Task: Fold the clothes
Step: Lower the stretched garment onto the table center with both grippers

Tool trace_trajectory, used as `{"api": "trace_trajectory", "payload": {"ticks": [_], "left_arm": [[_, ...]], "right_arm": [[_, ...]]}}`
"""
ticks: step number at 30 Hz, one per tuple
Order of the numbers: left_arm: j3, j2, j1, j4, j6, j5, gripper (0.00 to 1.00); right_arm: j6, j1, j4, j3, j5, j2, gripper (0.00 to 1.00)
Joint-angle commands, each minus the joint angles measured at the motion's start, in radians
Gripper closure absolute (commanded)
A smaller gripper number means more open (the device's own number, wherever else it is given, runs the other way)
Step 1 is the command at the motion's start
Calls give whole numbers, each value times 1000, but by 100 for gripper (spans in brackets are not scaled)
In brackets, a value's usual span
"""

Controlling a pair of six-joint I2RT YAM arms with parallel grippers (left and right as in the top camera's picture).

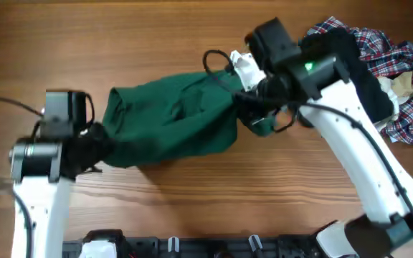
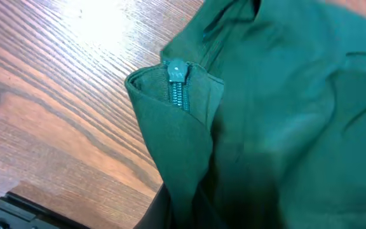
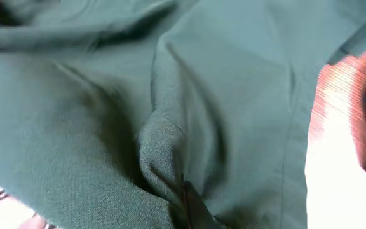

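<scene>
Right gripper (image 1: 253,107) sits at the right end of the green garment (image 1: 171,118). Its wrist view shows a ridge of cloth gathered down toward where the fingers would be, so it appears clamped on a pinch of fabric (the fingers themselves are buried). Left gripper (image 1: 95,142) meets the opposite end and grips the cloth. Between the two arms the garment hangs above the middle of the table (image 1: 156,43), rumpled, with a zipper (image 2: 178,86) at a turned-over corner near the left arm. Holding opposite ends probably serves to spread the cloth flat before any fold. A plaid shirt (image 1: 400,64) lies at the far right, beside the right arm.
</scene>
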Motion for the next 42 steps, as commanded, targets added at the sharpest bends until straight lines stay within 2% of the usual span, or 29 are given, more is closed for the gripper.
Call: {"api": "trace_trajectory", "payload": {"ticks": [1, 3, 5, 9, 12, 18, 21, 27, 32, 36, 37, 38, 39, 40, 41, 42], "left_arm": [[-70, -67, -1, 6, -21, 5, 96], [-122, -78, -1, 6, -66, 0, 96], [-176, -101, -1, 40, -103, 1, 96], [-180, -109, -1, 40, -151, 47, 96], [-197, -109, -1, 30, -156, 58, 96], [-320, -109, -8, 80, -272, 123, 96], [-394, -109, -36, 140, -331, 125, 96], [-501, -99, -59, 343, -334, 90, 96], [-509, 7, -59, 543, -333, -22, 96], [-509, 150, -59, 669, -333, -26, 96], [-509, 182, -59, 689, -333, -26, 94], [-509, 213, -59, 701, -333, -26, 87], [-509, 238, -59, 708, -333, -25, 56], [-509, 254, -59, 711, -333, -25, 32], [-509, 259, -59, 714, -330, -25, 23], [-508, 257, -59, 722, -322, -26, 14]], "right_arm": [[183, 52, 18, -89, 137, -95, 96], [224, 67, 64, -213, 134, -158, 96], [304, 76, 162, -410, 117, -284, 96], [380, 76, 231, -615, 100, -402, 96], [407, 76, 273, -712, 99, -420, 96], [424, 76, 425, -883, 14, -419, 96], [431, 76, 445, -908, 8, -415, 96], [430, 76, 559, -909, 100, -361, 96], [378, 69, 687, -909, 194, -253, 96], [332, 12, 774, -909, 193, -205, 96], [322, -4, 784, -909, 193, -193, 96], [314, -10, 787, -909, 192, -184, 94], [299, -12, 788, -909, 190, -176, 76], [299, -12, 795, -909, 190, -174, 51], [299, -12, 801, -909, 190, -174, 40], [299, -13, 818, -906, 189, -174, 34]]}}
